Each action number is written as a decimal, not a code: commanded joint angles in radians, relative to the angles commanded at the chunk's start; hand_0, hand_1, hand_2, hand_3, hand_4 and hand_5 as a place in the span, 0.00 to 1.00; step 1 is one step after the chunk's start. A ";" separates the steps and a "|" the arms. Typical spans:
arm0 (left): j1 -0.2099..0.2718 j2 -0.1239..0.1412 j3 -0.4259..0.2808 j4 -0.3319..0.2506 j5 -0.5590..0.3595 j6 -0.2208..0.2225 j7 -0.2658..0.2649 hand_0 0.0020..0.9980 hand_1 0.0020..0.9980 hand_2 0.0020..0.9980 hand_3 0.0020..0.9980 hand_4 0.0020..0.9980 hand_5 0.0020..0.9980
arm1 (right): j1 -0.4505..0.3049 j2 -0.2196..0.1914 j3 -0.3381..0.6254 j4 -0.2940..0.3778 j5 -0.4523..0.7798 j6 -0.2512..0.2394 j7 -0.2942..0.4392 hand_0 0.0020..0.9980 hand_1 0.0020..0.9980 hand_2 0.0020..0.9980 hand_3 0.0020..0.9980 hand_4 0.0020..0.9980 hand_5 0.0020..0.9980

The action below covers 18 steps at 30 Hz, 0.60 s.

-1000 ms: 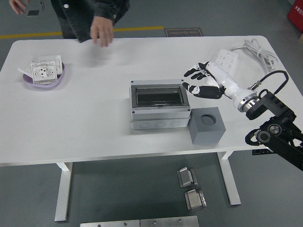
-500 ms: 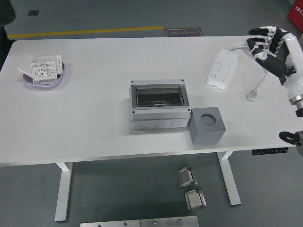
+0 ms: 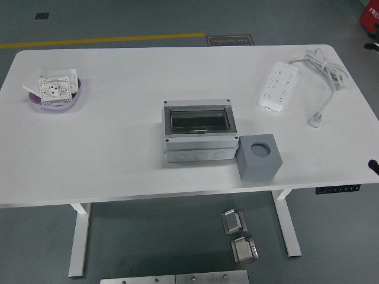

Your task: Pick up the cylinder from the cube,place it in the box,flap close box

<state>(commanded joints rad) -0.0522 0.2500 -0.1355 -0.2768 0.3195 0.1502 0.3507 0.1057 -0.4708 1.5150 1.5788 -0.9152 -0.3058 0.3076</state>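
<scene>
Looking over the table [image 3: 118,148], you had no robot hand in view at all, so you could not tell whether the fingers were spread, pressed together or pinching anything. Only two small dark parts [image 3: 373,166] showed at the right edge, too little to name. With no fingers in frame, every place below is set against that right side, where the right hand would have to come in again.

The cylinder itself was not visible. The round socket on top of the cube [image 3: 259,156] looked empty. The box [image 3: 199,131], just beside the cube on the side away from that entry edge, had its dark flap [image 3: 198,120] lying flat over the opening. Whether the cylinder lay beneath the flap could not be read through it.

The risks were, in my judgement, these. The flap might have been resting and not latched, so a nudge could lift it. The power strip [image 3: 277,86] and its cable lay between the entry edge and the box, so returning fingers could have snagged them. The cube sat nearest that path and could have been pushed against the box.

Half a second before, the right hand hung with spread fingers over the far right corner, above the cable. A second before, it hovered open just beside the box's far right corner, while a person's hand reached over the far edge. Both were gone now, and box, cube and strip lay as they had.
</scene>
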 joint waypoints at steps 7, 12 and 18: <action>0.000 0.002 0.007 0.003 -0.012 -0.001 0.000 0.69 0.68 0.59 0.66 0.54 0.35 | -0.009 0.002 0.005 -0.003 -0.013 -0.012 -0.007 0.55 0.60 0.64 0.63 0.72 0.31; -0.005 -0.004 0.005 0.003 -0.010 -0.003 0.001 0.69 0.68 0.59 0.66 0.57 0.37 | -0.019 0.004 0.013 -0.002 -0.021 -0.010 -0.011 0.63 0.66 0.66 0.66 0.72 0.31; -0.009 -0.003 0.006 0.003 -0.012 -0.004 0.001 0.69 0.68 0.59 0.66 0.58 0.36 | -0.028 -0.003 0.031 0.005 -0.019 -0.003 -0.005 0.66 0.67 0.66 0.66 0.73 0.30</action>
<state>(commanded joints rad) -0.0609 0.2472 -0.1296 -0.2739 0.3073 0.1467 0.3515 0.0773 -0.4742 1.5462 1.5838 -0.9343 -0.3084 0.3027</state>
